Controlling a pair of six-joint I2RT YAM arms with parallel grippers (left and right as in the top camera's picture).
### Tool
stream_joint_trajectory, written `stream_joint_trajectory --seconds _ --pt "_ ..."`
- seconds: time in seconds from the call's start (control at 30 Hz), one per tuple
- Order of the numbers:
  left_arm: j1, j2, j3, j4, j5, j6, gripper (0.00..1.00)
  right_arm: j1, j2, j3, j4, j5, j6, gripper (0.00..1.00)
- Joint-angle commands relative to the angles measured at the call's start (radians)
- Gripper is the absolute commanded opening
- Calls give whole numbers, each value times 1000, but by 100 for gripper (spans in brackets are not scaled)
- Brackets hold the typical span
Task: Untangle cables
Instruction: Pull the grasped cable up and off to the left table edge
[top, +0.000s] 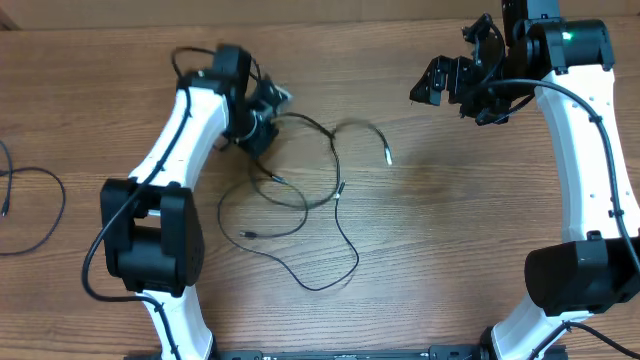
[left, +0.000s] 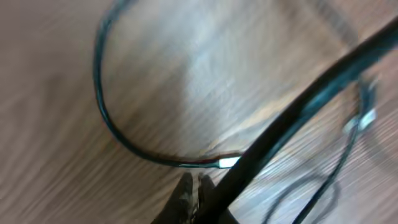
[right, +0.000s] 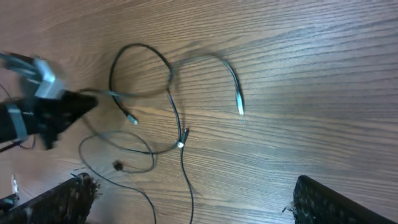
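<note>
Several thin black cables (top: 322, 203) lie looped together on the wooden table, left of centre. One silver plug end (top: 389, 157) lies to the right and another (top: 246, 234) at the lower left. My left gripper (top: 266, 122) is at the upper left edge of the tangle, shut on a cable that runs off to the right. In the left wrist view its jaws (left: 194, 185) are closed, with a black cable (left: 298, 106) running diagonally from them and a plug (left: 227, 163) just beyond. My right gripper (top: 448, 88) is open and empty, apart from the cables; the right wrist view shows the tangle (right: 171, 87).
Another thin black cable (top: 40, 205) curls at the table's far left edge. The white arms and their black bases (top: 150, 235) stand at the front left and the front right (top: 585, 275). The table's far edge (top: 330, 22) runs along the top.
</note>
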Motion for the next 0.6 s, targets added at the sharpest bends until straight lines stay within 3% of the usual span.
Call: stream_joint_trajectory --seconds 0.0,0.13,0.2,0.37,0.57 --pt "3 -3 212 -160 98 -305 4 14 -13 -5 2 2 1 100" --pt "4 -3 471 -325 455 -366 4 48 -13 -5 2 -11 4 100" --pt "3 -3 592 -377 550 -370 4 70 -13 -5 3 -13 4 100" --pt "4 -21 850 -409 566 -463 4 101 -13 -5 2 -25 4 100" --pt "17 -43 1084 -320 517 -563 4 106 -13 -5 2 -121 4 100"
